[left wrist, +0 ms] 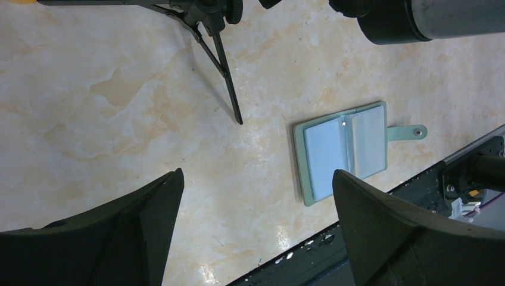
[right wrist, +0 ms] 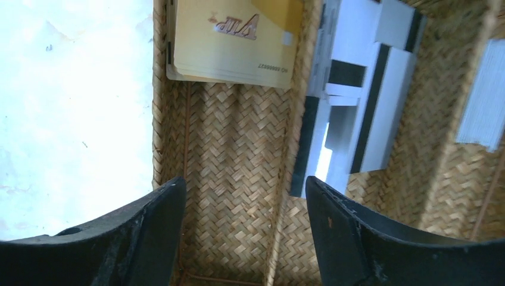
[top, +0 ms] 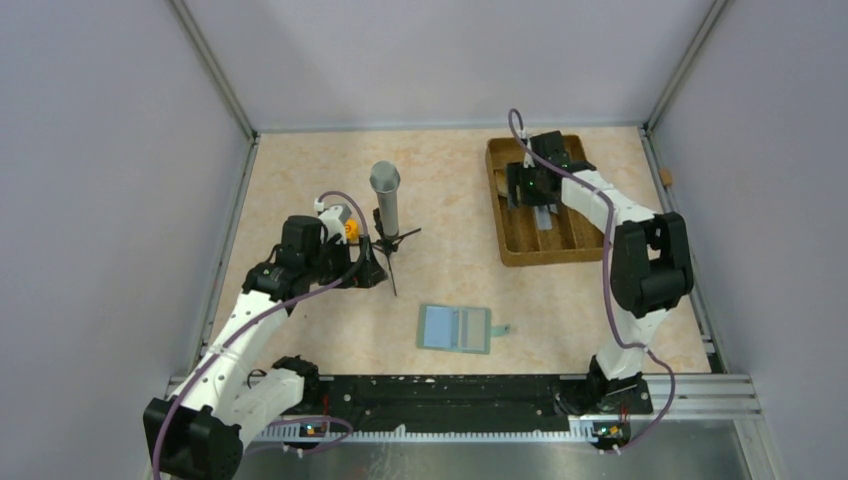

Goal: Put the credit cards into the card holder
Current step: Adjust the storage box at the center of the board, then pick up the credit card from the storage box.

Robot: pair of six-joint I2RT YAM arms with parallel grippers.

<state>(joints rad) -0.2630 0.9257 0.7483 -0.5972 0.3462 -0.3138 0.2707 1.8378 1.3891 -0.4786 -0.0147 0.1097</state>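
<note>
Hovering over the woven tray (right wrist: 159, 119): right claw (right wrist: 244, 190), spread wide, empty. Credit cards (right wrist: 357, 107) lie flat in the tray's slots. They look thin, stiff, light and probably slick, best pinched by a raised edge. Card holder (top: 455, 328): open on the counter (top: 440, 200), well apart. Left claw (left wrist: 257, 179): spread, holding nothing.

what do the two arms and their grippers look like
The left arm and right arm both have white links and bulky black joints, with a purple cable looped along each. The fingers are broad, matte black and taper to blunt tips. A green light glows by the right wrist.
</note>
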